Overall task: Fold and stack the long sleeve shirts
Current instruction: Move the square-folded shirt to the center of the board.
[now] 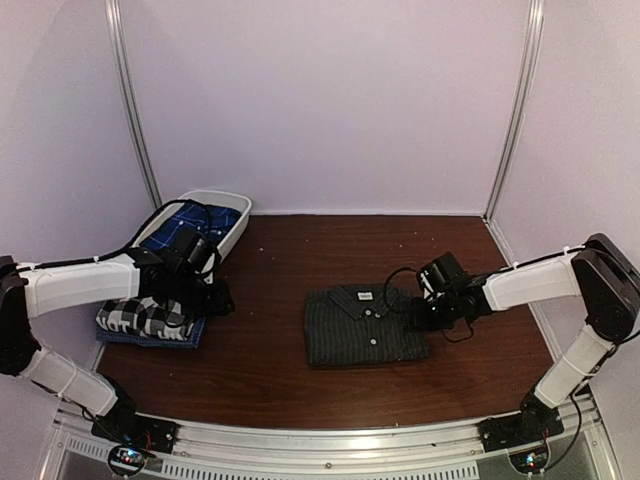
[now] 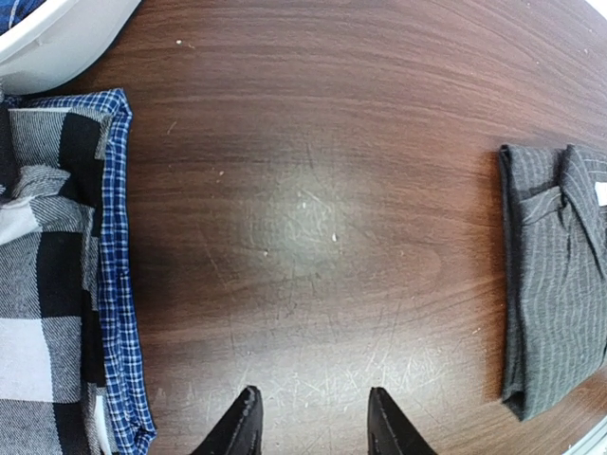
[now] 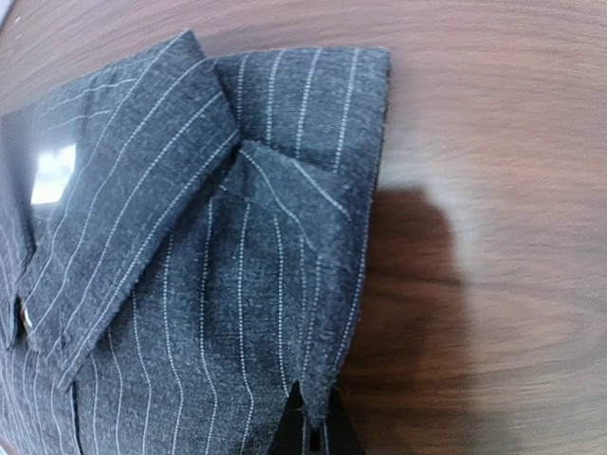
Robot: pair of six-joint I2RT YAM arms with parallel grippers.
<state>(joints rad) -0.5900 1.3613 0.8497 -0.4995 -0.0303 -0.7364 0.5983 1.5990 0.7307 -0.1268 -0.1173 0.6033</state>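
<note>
Here right hand (image 3: 309, 434) pinches pinstriped shirt (image 3: 190, 284); left hand (image 2: 313, 398) open

A robot test booth in a lab: plain pale walls (image 1: 320, 100) and metal posts (image 1: 132, 100) enclose a scratched wooden table (image 1: 270, 380) carrying bolted white robot arms (image 1: 80, 285).

The table (image 2: 313, 218) was dark wood-grain, faintly glossy and finely scratched, the charcoal pinstriped shirt (image 3: 190, 284) was matt woven cloth, the black-and-white checked shirt (image 2: 43, 313) looked soft and brushed, and the white bin (image 2: 57, 38) was smooth, slightly shiny plastic.
</note>
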